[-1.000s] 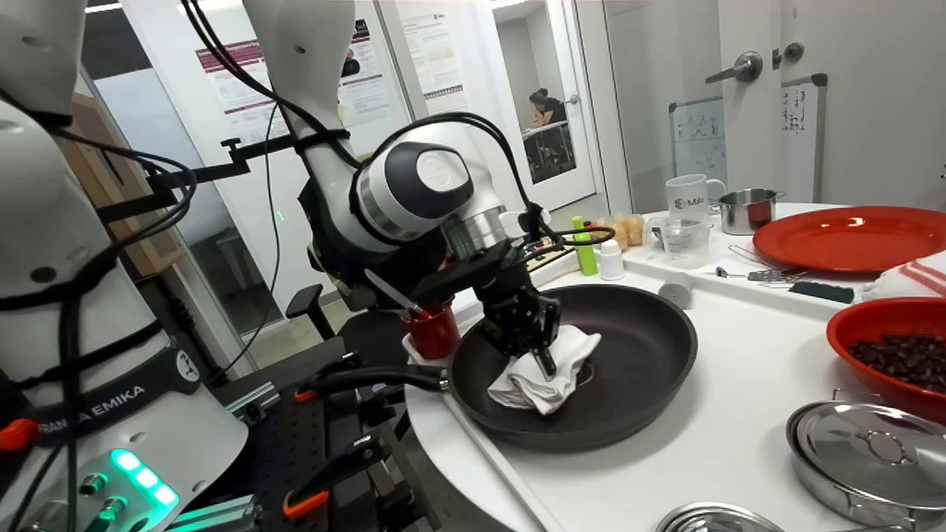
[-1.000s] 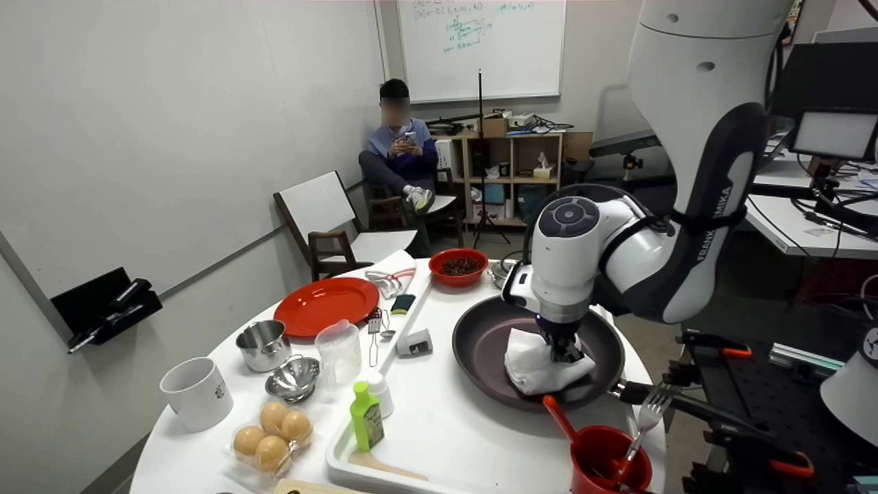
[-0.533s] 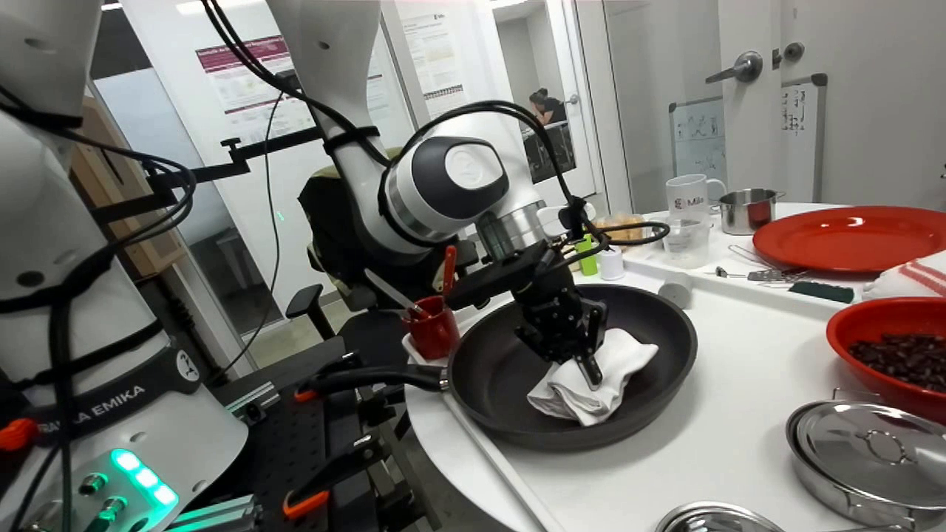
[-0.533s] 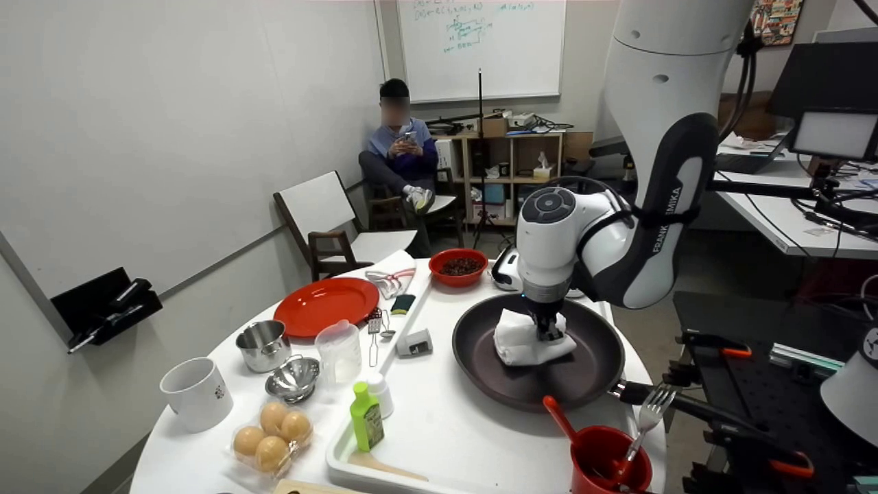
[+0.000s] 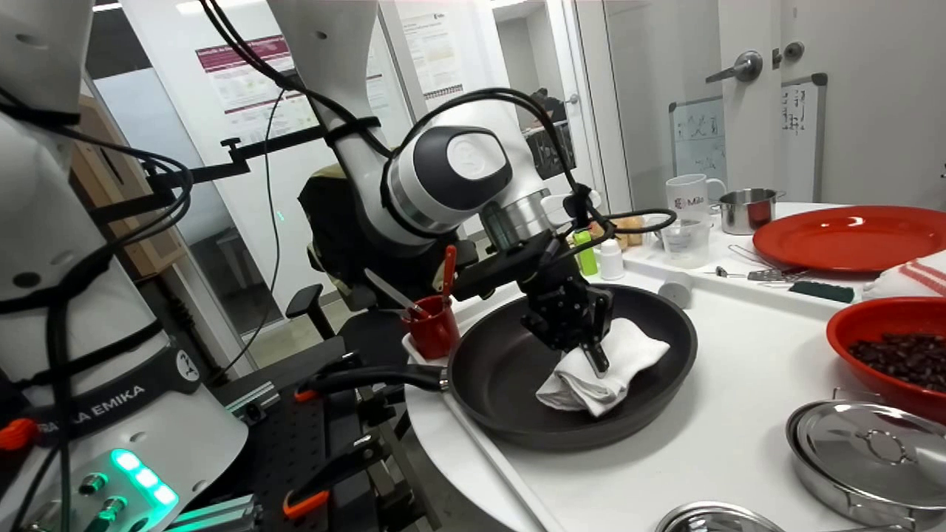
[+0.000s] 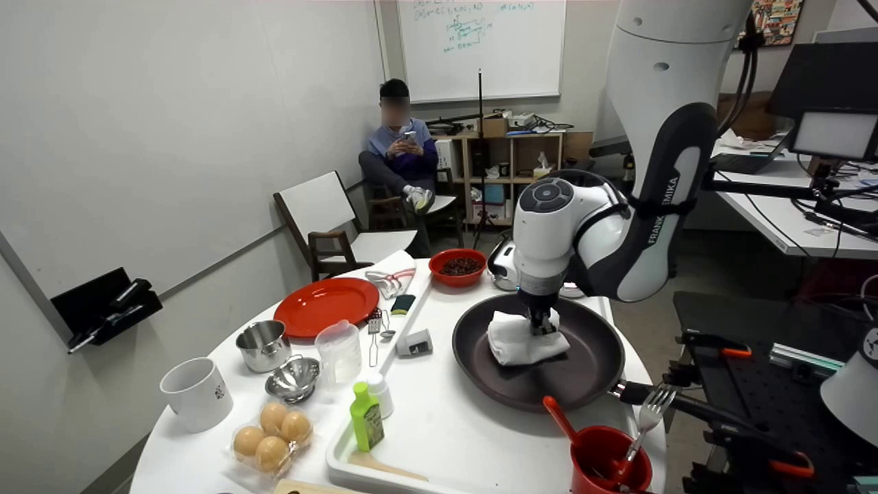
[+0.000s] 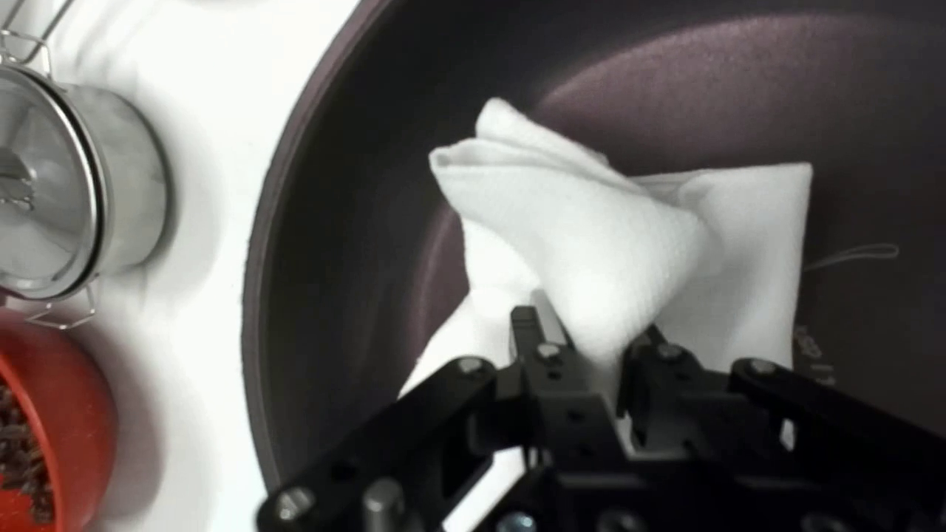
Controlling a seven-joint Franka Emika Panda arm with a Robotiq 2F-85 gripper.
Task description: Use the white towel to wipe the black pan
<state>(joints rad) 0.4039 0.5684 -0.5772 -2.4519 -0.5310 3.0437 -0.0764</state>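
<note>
The black pan (image 5: 502,384) sits on the white table in both exterior views, its long handle (image 6: 693,405) reaching past the table edge. Inside it, the folded white towel (image 7: 591,214) lies bunched on the pan's floor, off toward the side away from the handle. My gripper (image 7: 589,329) points down into the pan and is shut on the white towel, with a fold of cloth pinched between the fingers (image 7: 526,325). In an exterior view the gripper (image 6: 544,325) covers part of the towel (image 6: 514,343). Loose cloth spreads out on both sides of the fingers.
A red cup with utensils (image 6: 610,460) stands close to the pan near the handle. Past the opposite rim are a lidded steel pot (image 5: 872,458) and a red bowl of beans (image 5: 902,355). A small grey item (image 6: 415,343) lies beside the pan. A thin loop (image 7: 857,253) shows on the pan floor.
Still shut on the towel, my gripper has dragged it across the pan, away from the handle. Most of that shift came in the earlier half second; only a little since.
</note>
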